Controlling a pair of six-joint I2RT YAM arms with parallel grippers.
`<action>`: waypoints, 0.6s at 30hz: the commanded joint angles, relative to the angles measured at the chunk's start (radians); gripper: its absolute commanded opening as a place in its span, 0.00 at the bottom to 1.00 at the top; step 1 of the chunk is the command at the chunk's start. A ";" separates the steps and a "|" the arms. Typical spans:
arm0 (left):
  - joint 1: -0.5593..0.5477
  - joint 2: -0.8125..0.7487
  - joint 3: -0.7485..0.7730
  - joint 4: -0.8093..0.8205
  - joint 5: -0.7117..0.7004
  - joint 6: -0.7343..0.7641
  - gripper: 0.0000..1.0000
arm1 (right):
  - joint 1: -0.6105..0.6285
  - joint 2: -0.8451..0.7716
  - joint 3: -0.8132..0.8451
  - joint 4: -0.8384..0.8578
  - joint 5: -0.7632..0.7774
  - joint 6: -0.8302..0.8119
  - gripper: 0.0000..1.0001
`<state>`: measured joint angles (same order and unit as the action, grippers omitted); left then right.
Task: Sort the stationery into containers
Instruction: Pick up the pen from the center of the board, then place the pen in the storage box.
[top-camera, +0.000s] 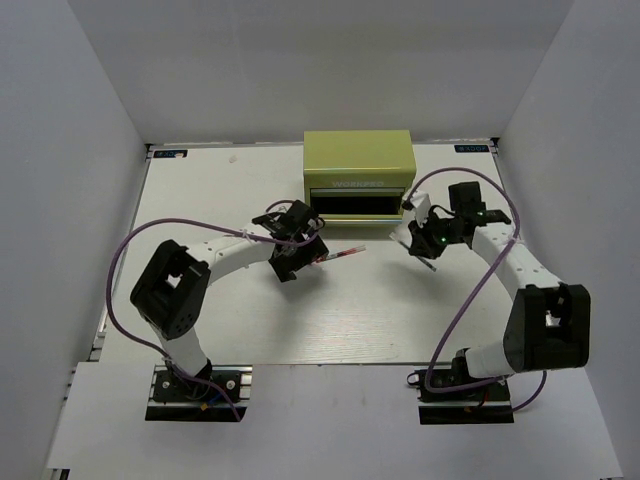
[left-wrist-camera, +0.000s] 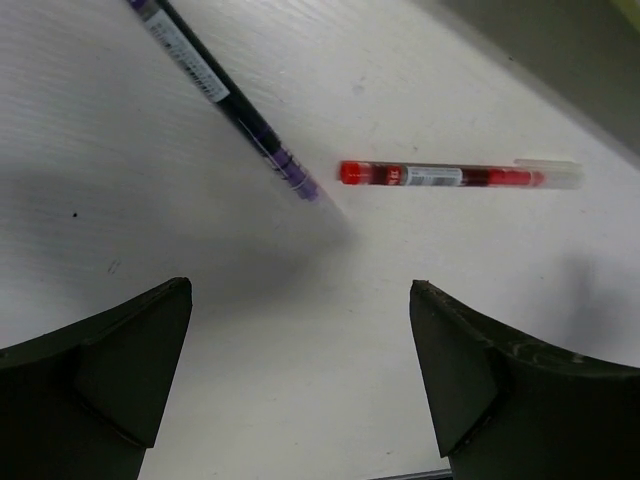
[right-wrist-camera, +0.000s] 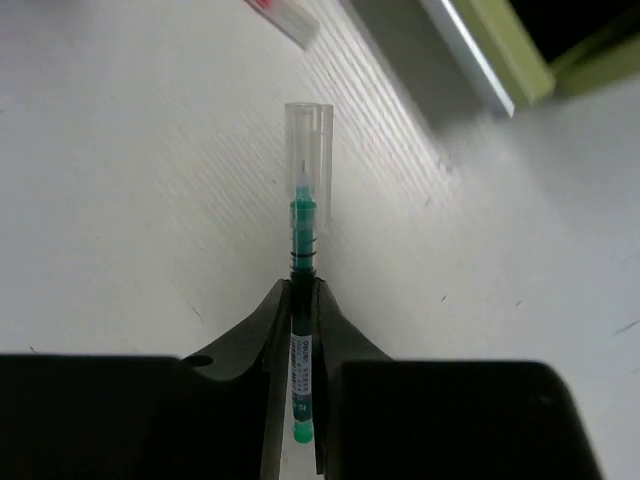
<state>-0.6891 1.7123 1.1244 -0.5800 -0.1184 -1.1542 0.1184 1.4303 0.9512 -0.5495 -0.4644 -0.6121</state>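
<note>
A robotics lab test cell, plain and boxed in.
White panel walls (top-camera: 60, 150) close around a white table (top-camera: 350, 320); the left arm (top-camera: 180, 290) and right arm (top-camera: 545, 320) sit bolted at its near edge, trailing purple cables (top-camera: 470, 300).

1. The slim black purple-tipped pen (left-wrist-camera: 222, 95) runs off the top edge.
2. Right wrist: only a blurred end of the red-and-white plastic pen (right-wrist-camera: 285, 20) shows.
3. The black right gripper (right-wrist-camera: 303, 300) hides part of the clear-capped green pen (right-wrist-camera: 304, 225).
</note>
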 joint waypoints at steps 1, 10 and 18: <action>0.020 0.024 0.078 -0.110 -0.035 -0.050 1.00 | 0.010 -0.059 0.080 -0.135 -0.213 -0.358 0.00; 0.039 0.081 0.135 -0.221 -0.084 -0.145 1.00 | 0.082 -0.018 0.282 0.019 -0.206 -0.471 0.00; 0.068 0.112 0.153 -0.212 -0.064 -0.194 0.99 | 0.171 0.171 0.458 0.033 -0.088 -0.684 0.00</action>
<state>-0.6323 1.8286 1.2350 -0.7803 -0.1711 -1.3079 0.2638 1.5322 1.3178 -0.5209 -0.5911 -1.1706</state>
